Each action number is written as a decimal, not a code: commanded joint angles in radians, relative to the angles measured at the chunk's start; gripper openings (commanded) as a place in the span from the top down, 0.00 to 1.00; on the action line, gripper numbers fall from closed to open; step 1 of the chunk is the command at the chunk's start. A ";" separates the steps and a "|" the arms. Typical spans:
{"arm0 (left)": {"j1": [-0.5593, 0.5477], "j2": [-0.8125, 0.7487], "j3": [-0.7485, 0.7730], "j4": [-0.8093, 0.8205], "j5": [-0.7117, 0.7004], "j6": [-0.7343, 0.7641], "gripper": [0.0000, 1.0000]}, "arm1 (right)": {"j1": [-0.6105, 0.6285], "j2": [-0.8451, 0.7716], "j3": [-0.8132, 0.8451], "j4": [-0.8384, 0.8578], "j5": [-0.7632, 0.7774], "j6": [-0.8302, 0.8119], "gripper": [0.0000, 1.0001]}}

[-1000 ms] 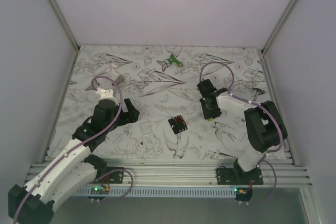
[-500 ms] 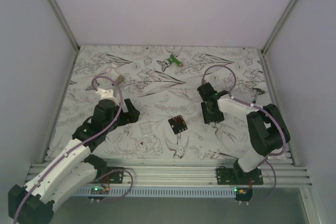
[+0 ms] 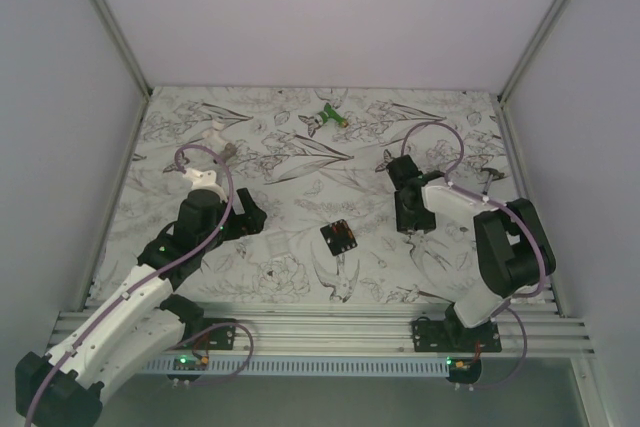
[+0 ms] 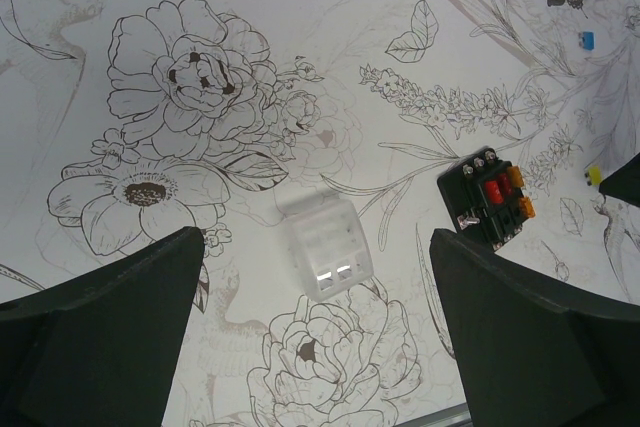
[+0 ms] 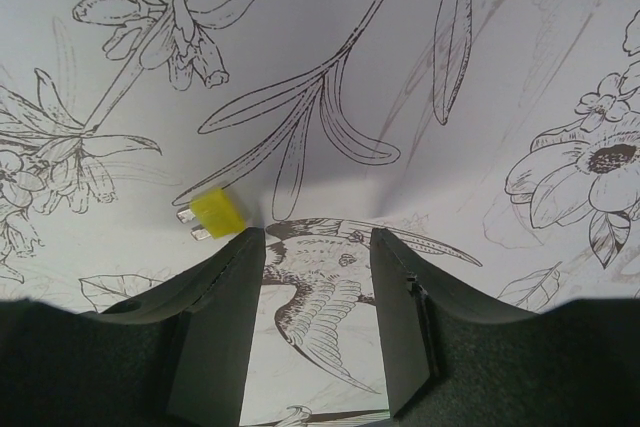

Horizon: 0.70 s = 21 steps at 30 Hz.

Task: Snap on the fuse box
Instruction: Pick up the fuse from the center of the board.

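Note:
The fuse box is a small black square block lying flat on the flower-print mat between the two arms. In the left wrist view it shows red and orange fuses in its top. A clear plastic cover lies on the mat to its left, apart from it. My left gripper is wide open and empty above the cover; in the top view it is left of the fuse box. My right gripper is open and empty low over the mat, right of the fuse box. A yellow fuse lies at its left fingertip.
A green-and-white tool lies at the back of the mat. A small white object lies at the back left. A loose blue fuse and a yellow fuse lie beyond the fuse box. Grey walls enclose the mat.
My right gripper has moved to the right and a little nearer, away from the fuse box. The left arm, the fuse box and the cover have not moved.

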State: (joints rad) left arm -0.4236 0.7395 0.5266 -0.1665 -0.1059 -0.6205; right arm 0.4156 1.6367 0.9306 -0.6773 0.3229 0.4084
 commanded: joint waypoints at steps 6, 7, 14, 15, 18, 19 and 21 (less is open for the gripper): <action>0.007 -0.012 0.021 -0.023 0.003 -0.007 0.00 | -0.008 0.049 0.013 0.093 -0.009 0.014 0.47; 0.007 -0.013 0.020 -0.024 0.002 -0.008 0.00 | -0.008 0.052 0.016 0.104 -0.011 0.013 0.47; 0.007 -0.011 0.018 -0.024 0.001 -0.008 0.00 | -0.008 0.069 0.053 0.130 -0.021 0.003 0.47; 0.007 -0.012 0.018 -0.024 0.000 -0.008 0.00 | -0.005 0.070 0.057 0.130 -0.021 0.001 0.47; 0.007 -0.011 0.018 -0.022 0.000 -0.007 0.00 | -0.005 0.044 0.063 0.123 -0.020 0.006 0.46; 0.007 -0.013 0.018 -0.023 0.000 -0.007 0.00 | -0.005 0.028 0.063 0.121 -0.024 0.010 0.46; 0.007 -0.014 0.018 -0.024 -0.002 -0.007 0.00 | -0.005 -0.007 0.063 0.118 -0.044 0.017 0.46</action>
State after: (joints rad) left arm -0.4236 0.7383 0.5266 -0.1661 -0.1059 -0.6205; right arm 0.4152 1.6768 0.9730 -0.5819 0.3073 0.4049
